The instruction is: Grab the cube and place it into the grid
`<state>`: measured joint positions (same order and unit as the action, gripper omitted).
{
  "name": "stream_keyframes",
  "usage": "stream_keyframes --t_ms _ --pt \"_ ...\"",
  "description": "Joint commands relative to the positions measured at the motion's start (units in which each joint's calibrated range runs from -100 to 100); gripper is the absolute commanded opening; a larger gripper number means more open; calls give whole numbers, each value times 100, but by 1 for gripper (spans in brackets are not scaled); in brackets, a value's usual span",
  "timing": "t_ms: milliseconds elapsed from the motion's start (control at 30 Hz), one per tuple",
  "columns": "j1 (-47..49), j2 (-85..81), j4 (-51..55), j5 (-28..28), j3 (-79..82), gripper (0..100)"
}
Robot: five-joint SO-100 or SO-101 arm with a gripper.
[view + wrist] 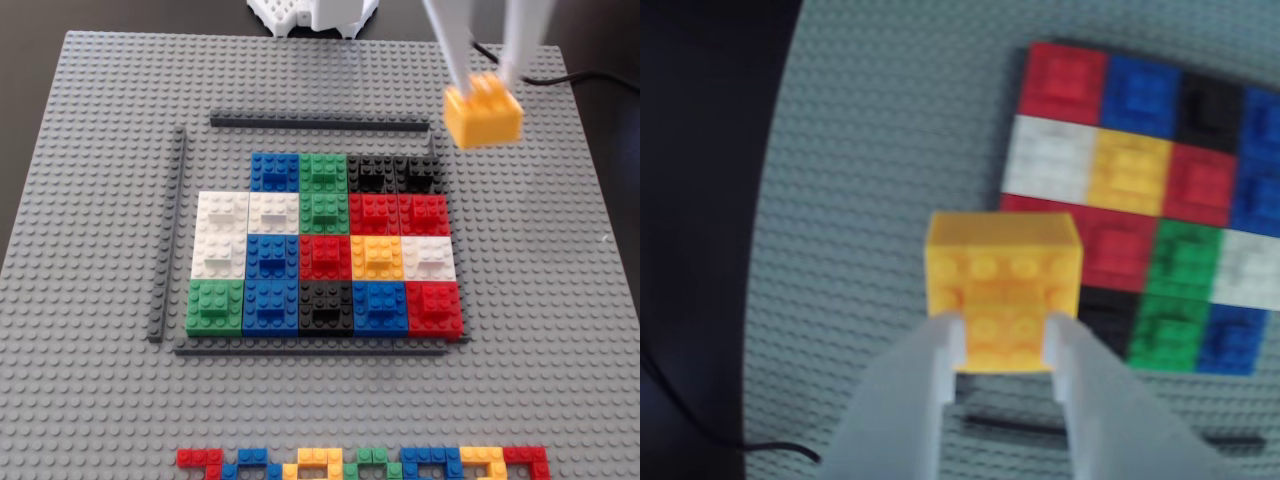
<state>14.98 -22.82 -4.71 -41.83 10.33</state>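
Fixed view: even, soft daylight on the baseplate [100, 200], sharp studs, faint shadows beside the grid [325, 245]; the arm fingers above its far right corner smear with motion blur. Wrist view: dimmer, soft focus throughout, the cube [1003, 290] hazy, baseplate edge left of it bowed by the lens.

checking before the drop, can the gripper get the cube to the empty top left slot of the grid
Probably yes. The gripper holds the cube raised over the baseplate, right of the grid, and nothing stands above that open corner.
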Motion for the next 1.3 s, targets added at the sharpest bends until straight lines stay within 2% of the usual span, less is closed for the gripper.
stream_keyframes --t_ms 0,300,500,667,900,1267 --pt "-640 -1321 193 -400 222 6" --pt "-1973 -2061 603 -1050 893 6" --pt "-2939 -1983 559 -1621 1373 7" --pt "-3380 -1545 496 -1851 1509 6" --pt "-3528 -496 212 -1861 1410 6" --pt "-3248 605 -183 -1705 1482 6"
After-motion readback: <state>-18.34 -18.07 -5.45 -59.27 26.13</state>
